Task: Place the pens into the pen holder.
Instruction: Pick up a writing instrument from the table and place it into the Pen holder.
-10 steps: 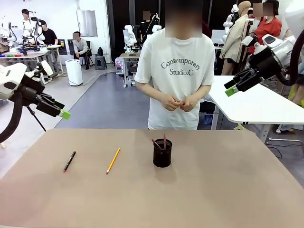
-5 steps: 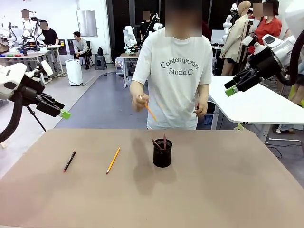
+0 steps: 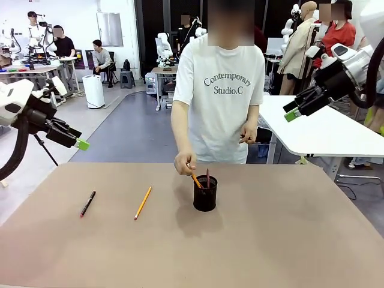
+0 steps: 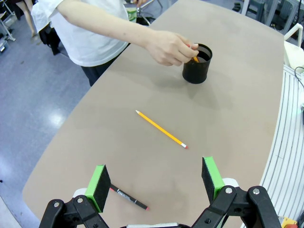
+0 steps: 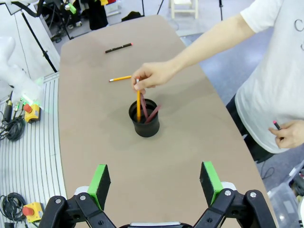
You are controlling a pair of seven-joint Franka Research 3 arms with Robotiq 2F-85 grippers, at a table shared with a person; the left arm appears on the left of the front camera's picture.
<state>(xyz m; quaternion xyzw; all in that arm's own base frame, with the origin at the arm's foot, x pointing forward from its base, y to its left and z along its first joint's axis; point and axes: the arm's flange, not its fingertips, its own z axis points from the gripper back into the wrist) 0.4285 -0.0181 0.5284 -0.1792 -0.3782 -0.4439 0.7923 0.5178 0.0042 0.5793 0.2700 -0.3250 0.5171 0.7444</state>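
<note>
The person's hand on the left, together with its partner at the waist a second ago and then raised with an orange pencil, has come down to the pen holder — the pencil's lower end now inside the rim. The other hand has dropped beside the hip.

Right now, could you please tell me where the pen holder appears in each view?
Front view: pen holder just right of centre.
Left wrist view: pen holder upper right.
Right wrist view: pen holder near centre.
Shared landmark: the yellow pencil lying flat nearby.
</note>
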